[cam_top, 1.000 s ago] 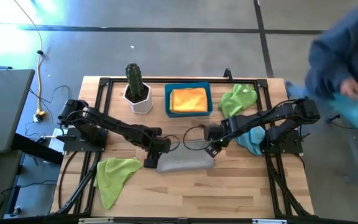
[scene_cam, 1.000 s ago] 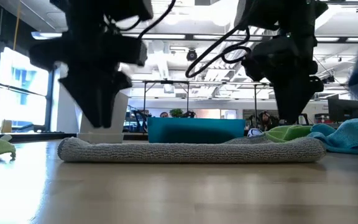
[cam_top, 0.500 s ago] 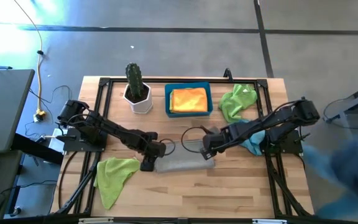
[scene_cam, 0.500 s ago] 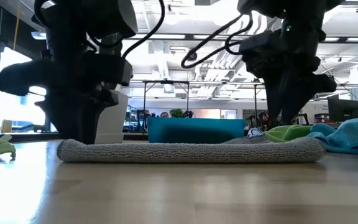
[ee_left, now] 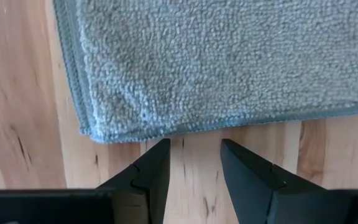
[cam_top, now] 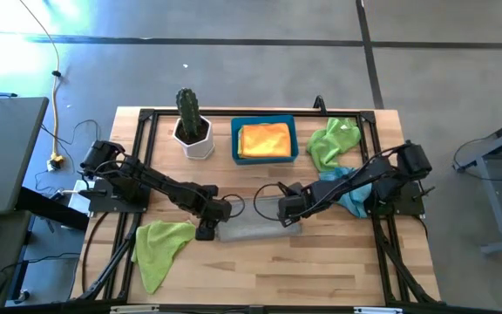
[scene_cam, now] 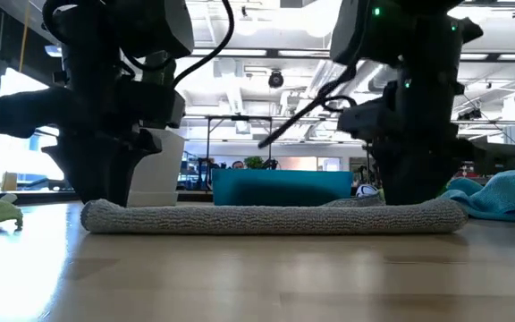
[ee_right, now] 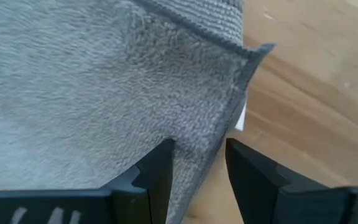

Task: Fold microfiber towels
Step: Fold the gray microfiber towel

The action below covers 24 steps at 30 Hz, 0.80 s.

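The grey towel (cam_top: 255,229) lies folded into a flat strip near the middle of the wooden table (cam_top: 321,270), a little toward its near edge. To its left, nearer the front, a lime green towel (cam_top: 159,244) sits crumpled. The left gripper (ee_left: 191,163) is down at the grey towel's left end, its fingers apart just off the hem, over bare wood, holding nothing. The right gripper (ee_right: 196,158) is at the towel's right end, fingers parted over the corner edge of the cloth, not clamped on it. Farther right a light blue towel (cam_top: 349,194) lies bunched under the right arm, and beyond it a second lime green towel (cam_top: 332,139). At the far side, a blue bin (cam_top: 264,158) holds the folded orange-yellow towel (cam_top: 263,139), beside a potted cactus (cam_top: 190,120).
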Each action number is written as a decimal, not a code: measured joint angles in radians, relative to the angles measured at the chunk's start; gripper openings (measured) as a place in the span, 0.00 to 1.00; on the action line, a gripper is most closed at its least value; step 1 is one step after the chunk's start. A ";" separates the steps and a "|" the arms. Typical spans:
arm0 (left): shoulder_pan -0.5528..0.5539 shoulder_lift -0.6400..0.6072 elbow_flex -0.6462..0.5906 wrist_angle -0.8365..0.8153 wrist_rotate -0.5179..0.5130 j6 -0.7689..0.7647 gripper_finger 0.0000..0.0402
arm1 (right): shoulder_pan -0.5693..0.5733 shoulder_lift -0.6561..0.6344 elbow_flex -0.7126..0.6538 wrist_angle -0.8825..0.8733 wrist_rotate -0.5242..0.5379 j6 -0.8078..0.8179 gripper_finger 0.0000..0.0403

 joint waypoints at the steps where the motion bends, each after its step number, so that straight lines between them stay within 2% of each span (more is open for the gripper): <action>1: 0.000 0.000 0.000 -0.002 0.000 -0.011 0.33 | 0.000 0.009 0.000 -0.001 0.007 -0.010 0.34; 9: 0.000 -0.047 0.001 -0.010 0.016 -0.107 0.33 | 0.001 0.036 0.000 0.050 0.022 -0.041 0.34; 15: 0.000 -0.186 0.000 -0.035 0.002 -0.167 0.33 | 0.017 0.039 -0.001 0.102 0.067 -0.018 0.32; 18: 0.001 -0.265 0.002 -0.025 -0.039 -0.212 0.33 | 0.026 0.041 -0.001 0.113 0.100 0.005 0.25; 24: 0.001 -0.425 0.001 -0.025 -0.131 -0.300 0.33 | 0.033 0.046 0.000 0.112 0.157 0.031 0.03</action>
